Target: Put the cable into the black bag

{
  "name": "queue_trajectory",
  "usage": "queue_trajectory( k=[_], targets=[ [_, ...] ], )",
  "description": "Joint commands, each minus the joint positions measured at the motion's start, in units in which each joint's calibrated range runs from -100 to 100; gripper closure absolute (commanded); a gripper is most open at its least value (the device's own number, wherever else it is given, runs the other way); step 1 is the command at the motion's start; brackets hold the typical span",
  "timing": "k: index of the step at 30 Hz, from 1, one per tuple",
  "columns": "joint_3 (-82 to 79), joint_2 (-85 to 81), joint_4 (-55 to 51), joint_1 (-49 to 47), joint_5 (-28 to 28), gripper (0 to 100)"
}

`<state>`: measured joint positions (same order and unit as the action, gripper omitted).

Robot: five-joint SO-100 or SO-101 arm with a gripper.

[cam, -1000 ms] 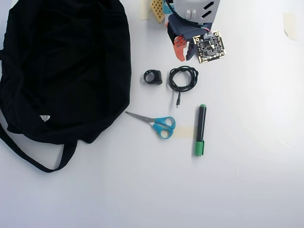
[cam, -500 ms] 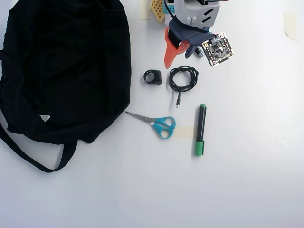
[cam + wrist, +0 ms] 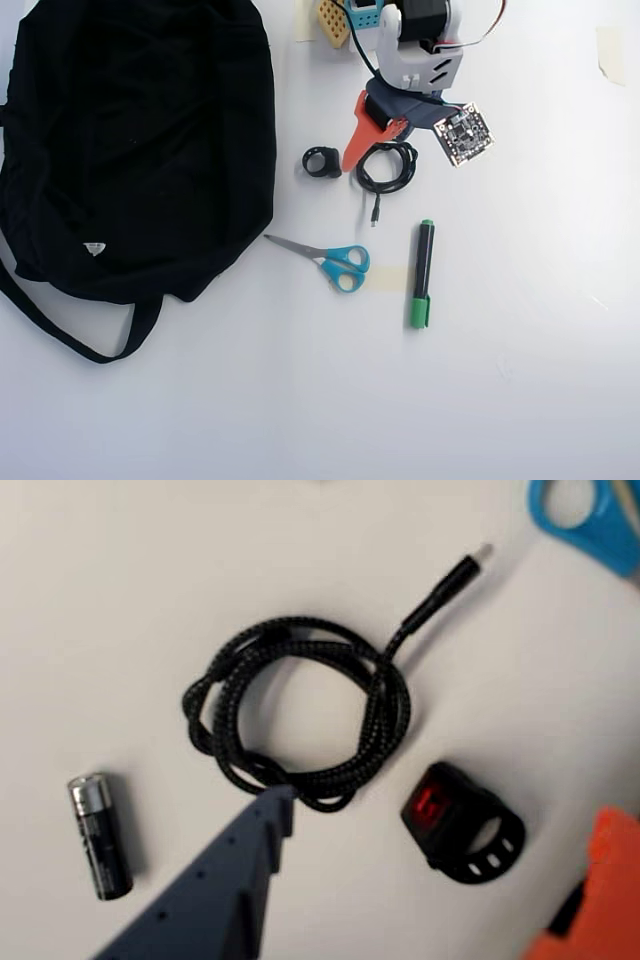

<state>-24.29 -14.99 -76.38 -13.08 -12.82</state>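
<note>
Overhead view: the cable (image 3: 388, 167) lies coiled on the surface (image 3: 520, 380), plug end pointing toward the scissors (image 3: 335, 261), right of the black bag (image 3: 130, 150); tool (image 3: 375, 152) spread wide above it, holding nothing.

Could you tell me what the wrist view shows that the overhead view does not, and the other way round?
Only the wrist view shows a battery lying beside the coil, and a red mark on the ring clip. Only the overhead view shows the black bag, the green marker, the whole scissors and the arm. Both share the cable, the clip, and the gripper open over the coil, not yet gripping it.
</note>
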Motion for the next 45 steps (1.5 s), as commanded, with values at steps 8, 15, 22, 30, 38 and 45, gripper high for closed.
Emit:
queue_trajectory(
  k=[8,15,22,30,38,45],
  targets=[
    [-2.30,4.36,7.48,-3.45,2.86,63],
    [-2.57,8.35,8.51,-2.70,3.33,63],
    [-2.66,11.75,8.51,-2.70,4.54,63],
    [-2.66,15.40,9.80,-0.46,4.48,63],
    [-2.66,19.96,15.14,0.29,3.96,63],
    [-2.48,22.21,16.44,0.21,4.12,63]
  ],
)
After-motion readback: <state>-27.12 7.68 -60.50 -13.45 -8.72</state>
